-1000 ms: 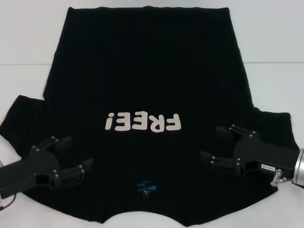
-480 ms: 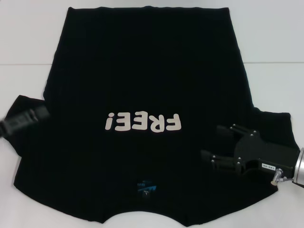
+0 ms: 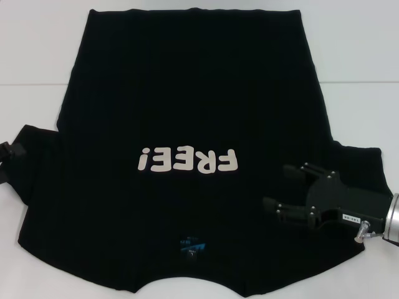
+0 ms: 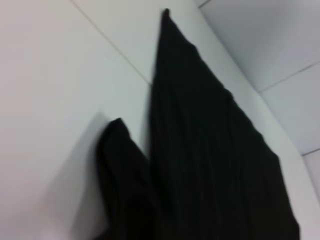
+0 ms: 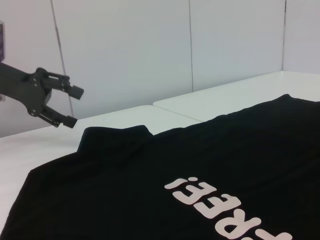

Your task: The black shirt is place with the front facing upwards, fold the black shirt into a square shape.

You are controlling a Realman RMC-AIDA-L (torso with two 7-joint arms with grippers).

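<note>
White table (image 3: 37, 50), black shirt (image 3: 187, 93) flat, right tool (image 3: 282, 189) spread wide over it, left tool (image 5: 70, 106) parted — off the sleeve.

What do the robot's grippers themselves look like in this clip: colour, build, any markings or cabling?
Both grippers are matte black with angular linkage jaws. The right gripper shows small silver screws, a small white label, and a silver wrist cuff with a thin cable. The left gripper shows the same black linkage build.

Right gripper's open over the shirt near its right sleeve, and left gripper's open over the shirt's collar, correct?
Not quite. The left gripper is open but not over the collar: the right wrist view shows it raised beyond the left sleeve of the black shirt, and in the head view it barely shows at the frame's left edge. The right gripper is open near the right sleeve.
</note>
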